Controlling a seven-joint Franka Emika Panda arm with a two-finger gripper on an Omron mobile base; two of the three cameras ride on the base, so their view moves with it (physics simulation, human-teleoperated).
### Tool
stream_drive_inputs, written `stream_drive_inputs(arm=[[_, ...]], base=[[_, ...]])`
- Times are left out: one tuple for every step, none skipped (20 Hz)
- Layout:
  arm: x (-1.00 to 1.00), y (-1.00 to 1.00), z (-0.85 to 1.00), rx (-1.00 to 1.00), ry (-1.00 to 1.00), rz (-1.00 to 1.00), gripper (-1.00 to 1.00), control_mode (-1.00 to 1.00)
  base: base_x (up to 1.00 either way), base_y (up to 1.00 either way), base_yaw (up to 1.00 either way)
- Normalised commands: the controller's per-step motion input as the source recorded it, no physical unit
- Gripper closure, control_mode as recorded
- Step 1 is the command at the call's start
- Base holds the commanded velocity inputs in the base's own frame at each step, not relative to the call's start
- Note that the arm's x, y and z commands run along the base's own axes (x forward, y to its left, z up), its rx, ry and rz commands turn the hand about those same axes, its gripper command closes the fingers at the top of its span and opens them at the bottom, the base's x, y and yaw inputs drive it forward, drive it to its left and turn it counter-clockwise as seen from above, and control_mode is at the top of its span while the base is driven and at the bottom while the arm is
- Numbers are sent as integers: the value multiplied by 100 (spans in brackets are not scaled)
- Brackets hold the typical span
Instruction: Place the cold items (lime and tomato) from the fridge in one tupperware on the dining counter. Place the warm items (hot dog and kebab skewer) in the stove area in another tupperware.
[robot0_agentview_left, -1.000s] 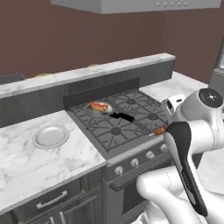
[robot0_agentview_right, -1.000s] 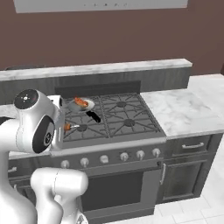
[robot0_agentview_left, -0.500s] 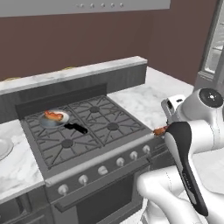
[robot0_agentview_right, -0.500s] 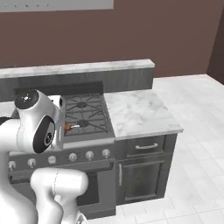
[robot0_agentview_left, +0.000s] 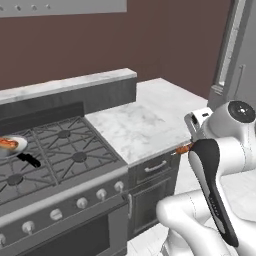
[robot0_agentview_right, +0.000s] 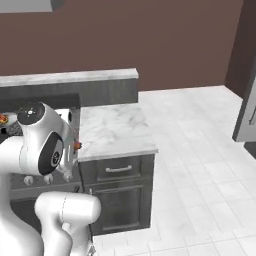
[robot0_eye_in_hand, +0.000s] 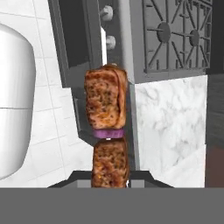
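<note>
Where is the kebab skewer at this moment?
The kebab skewer is held in the shut tool. In the left base view it shows as a small orange tip beside the arm, just off the front edge of the marble counter right of the stove.

The kebab skewer (robot0_eye_in_hand: 106, 131) has rough, browned, grainy meat chunks with a charred, speckled crust, and a smooth, matt purple slice of onion between them. The worktop (robot0_agentview_left: 137, 125) is polished white marble with faint grey veins, smooth with a soft sheen; the raised ledge (robot0_agentview_left: 70, 85) behind it has the same stone on top, over a dark matt front. The stove (robot0_agentview_left: 60, 165) has dull black cast-iron grates on a brushed-steel body, with satin metal knobs (robot0_agentview_left: 101, 194) along its front edge. The cabinet drawer (robot0_agentview_right: 117, 170) under the worktop's front edge is dark grey, matt, with a thin metal handle. The wall (robot0_agentview_right: 150, 35) is flat, matt brown. The floor (robot0_agentview_right: 200, 150) is pale, smooth tile with a low gloss.
</note>
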Motion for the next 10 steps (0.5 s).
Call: stream_drive_inputs(arm=[[0,0,0,0,0,0,100,100],[0,0,0,0,0,0,100,100],[0,0,0,0,0,0,100,100],[0,0,0,0,0,0,100,100],[0,0,0,0,0,0,100,100],[0,0,0,0,0,0,100,100],[0,0,0,0,0,0,100,100],[0,0,0,0,0,0,100,100],[0,0,0,0,0,0,100,100],[0,0,0,0,0,0,100,100]], base=[[0,-91,8],[0,-91,8],[0,-91,7],[0,-89,7],[0,-89,7],[0,-87,7],[0,-85,6],[0,-82,6],[0,-80,6],[2,-76,6]])
